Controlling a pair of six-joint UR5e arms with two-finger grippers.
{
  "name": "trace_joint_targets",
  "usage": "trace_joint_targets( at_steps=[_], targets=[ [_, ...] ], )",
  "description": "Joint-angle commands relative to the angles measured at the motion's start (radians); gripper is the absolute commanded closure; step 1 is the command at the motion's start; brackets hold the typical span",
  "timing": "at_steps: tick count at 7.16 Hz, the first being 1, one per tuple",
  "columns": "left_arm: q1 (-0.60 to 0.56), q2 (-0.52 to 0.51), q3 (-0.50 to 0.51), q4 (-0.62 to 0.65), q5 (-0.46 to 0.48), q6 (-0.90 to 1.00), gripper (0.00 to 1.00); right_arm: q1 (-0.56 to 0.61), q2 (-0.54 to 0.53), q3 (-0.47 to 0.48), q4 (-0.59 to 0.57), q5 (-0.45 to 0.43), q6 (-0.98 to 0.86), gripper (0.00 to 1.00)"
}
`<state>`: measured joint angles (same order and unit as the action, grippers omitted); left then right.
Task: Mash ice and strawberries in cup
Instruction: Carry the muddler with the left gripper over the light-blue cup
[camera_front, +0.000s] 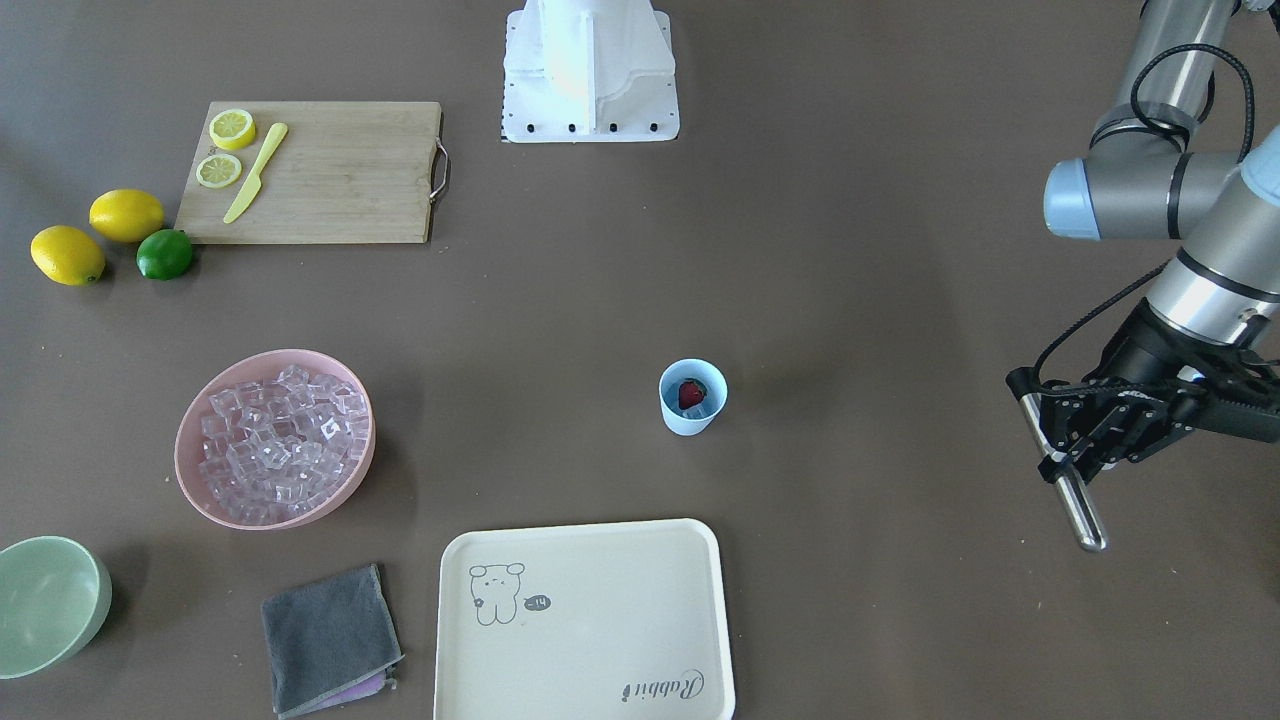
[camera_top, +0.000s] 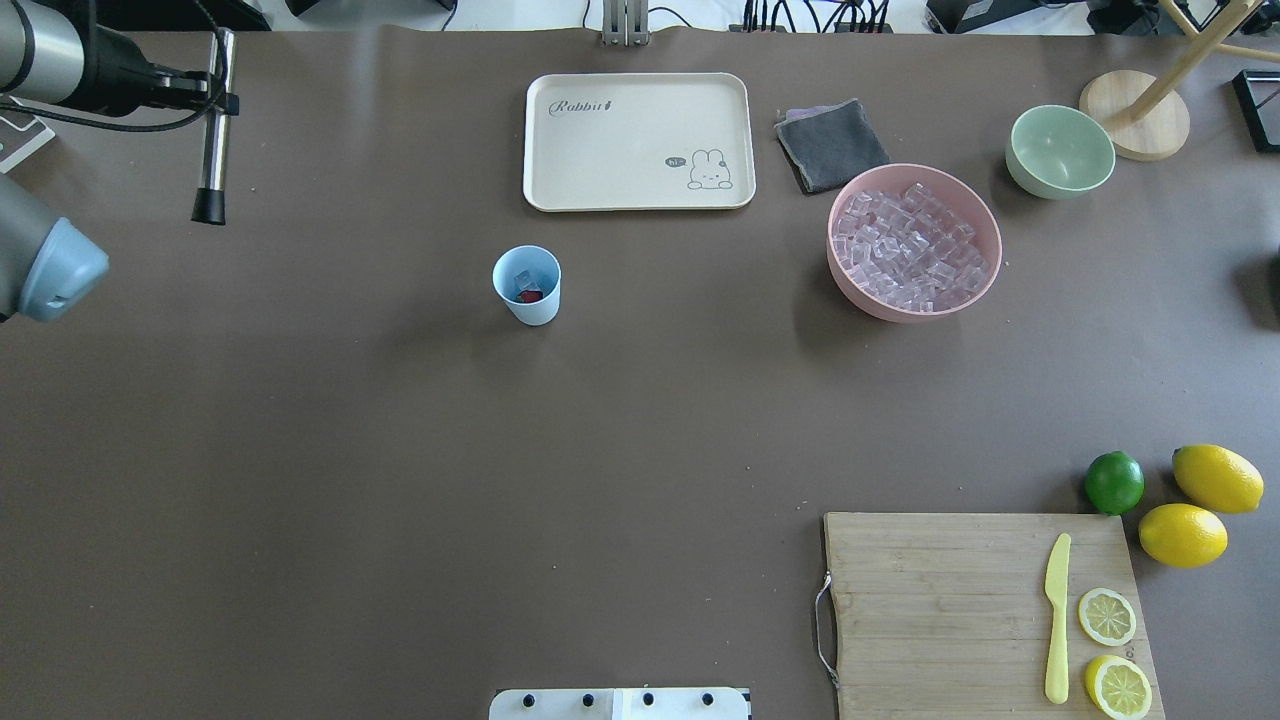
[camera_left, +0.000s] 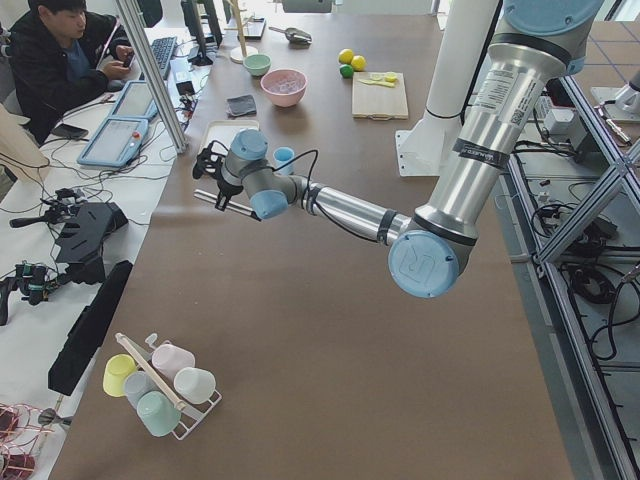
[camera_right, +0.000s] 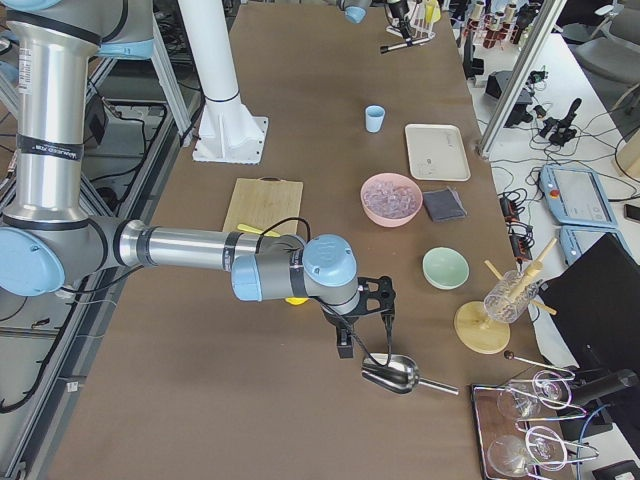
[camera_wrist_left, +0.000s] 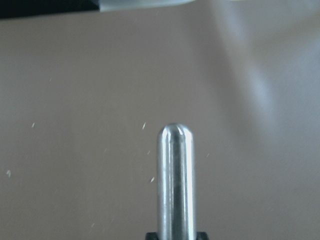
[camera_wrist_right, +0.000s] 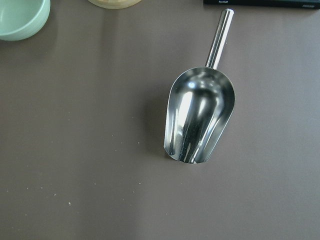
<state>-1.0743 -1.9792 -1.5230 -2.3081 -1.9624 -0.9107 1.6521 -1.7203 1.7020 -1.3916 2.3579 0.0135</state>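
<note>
The light-blue cup (camera_front: 692, 410) stands upright in the middle of the table, also in the overhead view (camera_top: 527, 300). It holds a red strawberry (camera_front: 691, 394) and a clear ice cube (camera_top: 523, 279). Many more ice cubes (camera_front: 280, 440) fill a pink bowl (camera_top: 985, 285). My left gripper (camera_front: 1062, 462) is shut on a steel muddler (camera_front: 1085, 515) with a black end (camera_top: 208, 207), held above the table far off to the cup's side. My right gripper (camera_right: 362, 312) hovers over a steel scoop (camera_wrist_right: 197, 120) lying on the table; the gripper is open.
A cream tray (camera_front: 600, 680) and a grey cloth (camera_front: 325, 635) lie near the far edge. A pale green bowl (camera_front: 45, 600) stands beside the pink bowl. A cutting board (camera_front: 350, 175) carries lemon slices and a yellow knife; lemons and a lime (camera_front: 165, 253) lie beside it.
</note>
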Motion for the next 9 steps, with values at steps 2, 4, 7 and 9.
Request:
trace_joint_targets(
  at_steps=[2,4,7,9],
  targets=[
    [0.289,-0.095,-0.115,-0.019,0.653,-0.383,1.00,0.002,-0.024,0.019,-0.021,0.023,-0.001,0.00],
    [0.397,-0.109,-0.144,0.034,0.998,-0.387,1.00,0.003,-0.068,0.044,-0.021,0.023,-0.001,0.00],
    [0.546,-0.110,-0.232,0.309,1.338,-0.396,1.00,0.003,-0.077,0.036,-0.021,0.024,-0.001,0.00],
    [0.595,-0.174,-0.227,0.378,1.335,-0.392,1.00,0.003,-0.085,0.044,-0.021,0.026,-0.003,0.00]
  ],
)
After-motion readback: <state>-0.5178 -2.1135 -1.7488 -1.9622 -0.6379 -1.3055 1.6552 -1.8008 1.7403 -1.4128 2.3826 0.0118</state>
